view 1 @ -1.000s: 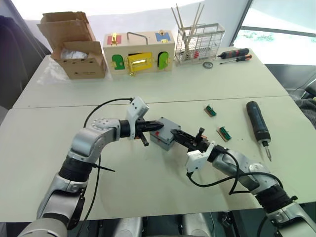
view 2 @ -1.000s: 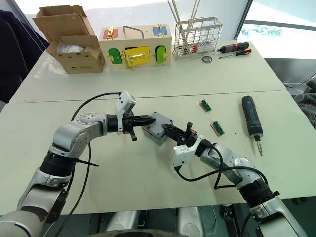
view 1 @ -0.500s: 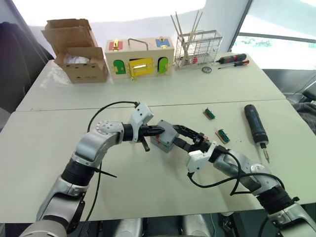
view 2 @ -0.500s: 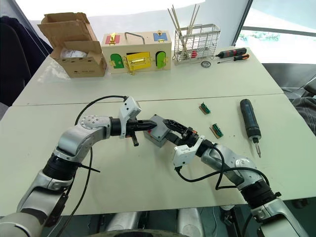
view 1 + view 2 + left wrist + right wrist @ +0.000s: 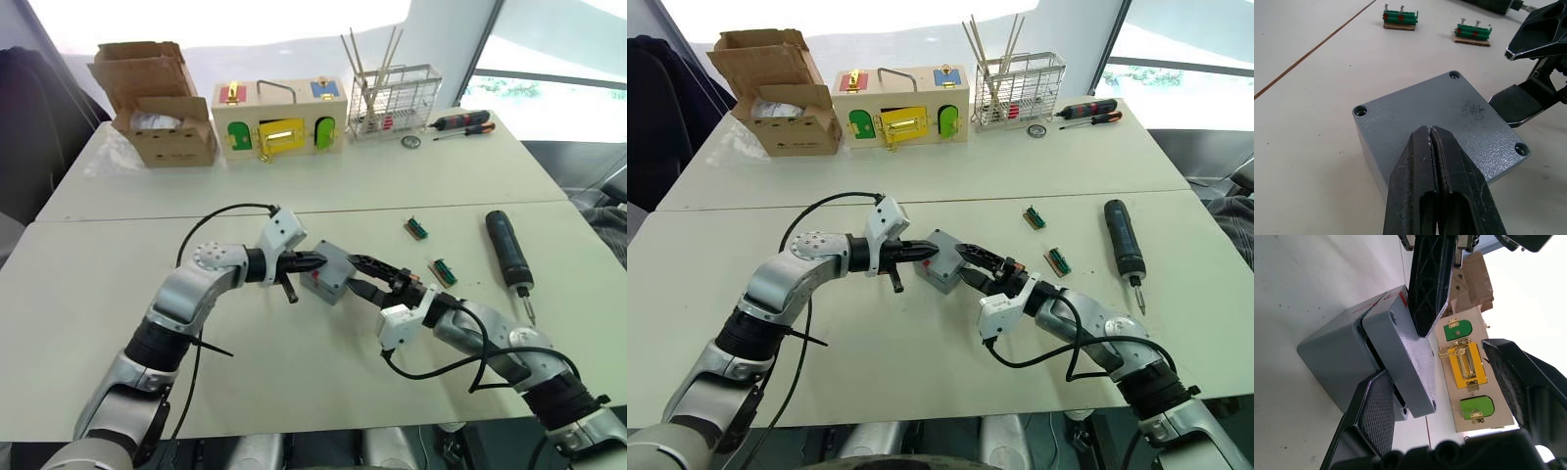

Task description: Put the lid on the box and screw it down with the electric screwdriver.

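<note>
Since a second ago the two arms have hardly moved around the box [image 5: 326, 276], but the right gripper [image 5: 367, 269] has opened, with one finger over the lid [image 5: 1449, 115]. The camera has also shifted, so the table's back row sits differently in view.

The left gripper [image 5: 1431, 134] has its fingers pressed together with nothing between them, tips resting on the lid. The right gripper is spread wide, one finger under the lid's overhanging edge against the box's side, the other up above the lid, gripping nothing.

The right wrist view shows what the head views do not: the lid sits askew on the box [image 5: 1339, 355], offset and overhanging one side, with a dark gap beneath. The left wrist view shows three corner screw holes and two green terminal blocks [image 5: 1399, 17] beyond the box.

The electric screwdriver [image 5: 510, 254] lies on the table well off to the right gripper's outer side, untouched.
</note>
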`<state>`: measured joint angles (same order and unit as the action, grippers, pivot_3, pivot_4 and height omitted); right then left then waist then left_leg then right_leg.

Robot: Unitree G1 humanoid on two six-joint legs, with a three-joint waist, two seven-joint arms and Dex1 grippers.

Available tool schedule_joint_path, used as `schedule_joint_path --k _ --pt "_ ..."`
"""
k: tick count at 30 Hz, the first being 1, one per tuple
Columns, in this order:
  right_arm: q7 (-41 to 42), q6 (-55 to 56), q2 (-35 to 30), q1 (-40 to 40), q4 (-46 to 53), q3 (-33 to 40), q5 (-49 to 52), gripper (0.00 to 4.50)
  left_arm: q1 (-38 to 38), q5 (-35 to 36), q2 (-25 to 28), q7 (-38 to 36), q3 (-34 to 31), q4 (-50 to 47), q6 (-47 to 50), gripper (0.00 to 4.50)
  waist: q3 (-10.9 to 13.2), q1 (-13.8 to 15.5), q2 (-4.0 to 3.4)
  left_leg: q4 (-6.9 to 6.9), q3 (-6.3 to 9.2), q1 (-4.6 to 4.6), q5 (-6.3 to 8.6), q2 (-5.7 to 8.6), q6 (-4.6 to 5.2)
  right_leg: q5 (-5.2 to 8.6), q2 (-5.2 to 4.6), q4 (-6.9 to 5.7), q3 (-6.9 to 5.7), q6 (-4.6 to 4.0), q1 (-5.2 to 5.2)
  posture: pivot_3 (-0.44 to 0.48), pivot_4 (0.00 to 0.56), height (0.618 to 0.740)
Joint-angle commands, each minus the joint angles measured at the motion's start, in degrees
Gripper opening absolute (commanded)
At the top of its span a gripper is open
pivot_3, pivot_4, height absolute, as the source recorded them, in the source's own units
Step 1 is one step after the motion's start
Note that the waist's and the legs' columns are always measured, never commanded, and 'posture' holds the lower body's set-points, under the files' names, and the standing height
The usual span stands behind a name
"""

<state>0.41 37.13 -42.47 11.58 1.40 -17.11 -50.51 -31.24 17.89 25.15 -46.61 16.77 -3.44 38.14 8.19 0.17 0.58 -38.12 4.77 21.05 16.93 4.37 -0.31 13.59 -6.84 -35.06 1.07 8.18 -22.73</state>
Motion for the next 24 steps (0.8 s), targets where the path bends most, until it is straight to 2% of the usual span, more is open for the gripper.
schedule_joint_path --k 1,9,11,13,14,16,18,20,22,24 --pt "0.7 1.2 -2.3 -2.1 1.8 1.1 0.3 3.29 2.9 -3.4 0.9 0.4 3.5 4.2 2.4 0.00 0.0 0.1 0.00 0.00 -0.01 0.00 0.00 0.01 0.01 0.00 0.00 0.01 0.00 0.00 0.00 0.000 0.150 0.734" --pt "3.4 -1.0 -2.1 -4.9 6.1 5.2 6.6 3.29 3.7 -3.8 -0.2 0.6 2.1 4.0 -0.4 0.00 -0.1 0.2 -0.09 0.12 -0.04 -0.48 0.14 -0.10 0.23 0.13 0.04 -0.03 0.04 -0.02 0.36 0.000 0.150 0.734" --pt "5.9 -3.9 -0.5 -5.6 7.6 7.3 13.6 3.29 3.6 0.9 -2.3 1.1 -4.0 1.8 -1.6 0.00 0.0 0.2 -0.08 0.14 -0.04 -0.51 0.16 -0.12 0.26 0.14 0.03 0.01 0.05 -0.02 0.40 0.000 0.150 0.734" --pt "9.0 -6.4 0.8 -6.0 9.2 8.9 20.9 2.77 2.9 7.1 -3.9 1.8 -10.7 -1.4 1.3 0.00 0.1 0.2 -0.03 0.14 -0.04 -0.48 0.16 -0.14 0.26 0.14 0.02 0.01 0.06 -0.02 0.37 0.000 0.150 0.734" --pt "10.8 -9.3 2.2 -6.4 10.8 10.0 26.3 2.65 1.6 13.3 -5.0 3.3 -16.3 -3.3 5.7 0.00 0.2 0.2 -0.02 0.15 -0.03 -0.44 0.16 -0.15 0.26 0.14 0.03 0.00 0.06 -0.02 0.32 0.000 0.150 0.734" --pt "14.2 -16.2 5.6 -7.2 14.1 11.9 36.9 1.94 -0.8 22.4 -6.1 7.1 -25.3 -5.7 12.0 0.00 0.3 0.1 0.05 0.11 0.04 -0.18 0.16 -0.18 0.25 0.13 0.03 -0.05 0.02 -0.01 0.08 0.000 0.150 0.734" --pt "16.2 -23.4 9.0 -7.3 17.4 13.8 44.9 0.85 -2.3 26.8 -5.9 10.8 -30.4 -6.5 15.6 0.00 0.4 0.1 0.03 0.00 0.09 0.44 0.03 -0.20 0.05 0.11 0.05 -0.21 0.00 -0.02 -0.57 0.000 0.150 0.734" --pt "17.5 -29.7 11.5 -6.9 19.7 15.2 50.3 0.04 -3.0 28.1 -5.2 13.5 -33.2 -6.3 17.4 0.00 0.4 0.1 0.02 0.05 0.07 0.46 -0.10 -0.19 -0.20 0.10 0.04 -0.19 0.01 -0.02 -0.61 0.000 0.150 0.734" --pt "18.5 -36.1 13.8 -6.5 21.1 16.3 55.5 0.04 -2.4 26.9 -3.0 13.6 -33.1 -5.4 17.2 0.00 0.4 0.1 -0.01 0.08 0.06 0.43 -0.10 -0.17 -0.19 0.10 0.03 -0.15 0.02 -0.02 -0.58 0.000 0.150 0.734" --pt "20.0 -47.7 16.1 -6.5 22.8 17.3 65.2 0.04 -0.3 20.4 1.4 10.7 -27.8 -2.5 12.8 0.00 0.4 0.1 -0.02 0.09 0.04 0.41 -0.03 -0.14 -0.08 0.10 0.03 -0.16 0.03 -0.02 -0.57 0.000 0.150 0.734"
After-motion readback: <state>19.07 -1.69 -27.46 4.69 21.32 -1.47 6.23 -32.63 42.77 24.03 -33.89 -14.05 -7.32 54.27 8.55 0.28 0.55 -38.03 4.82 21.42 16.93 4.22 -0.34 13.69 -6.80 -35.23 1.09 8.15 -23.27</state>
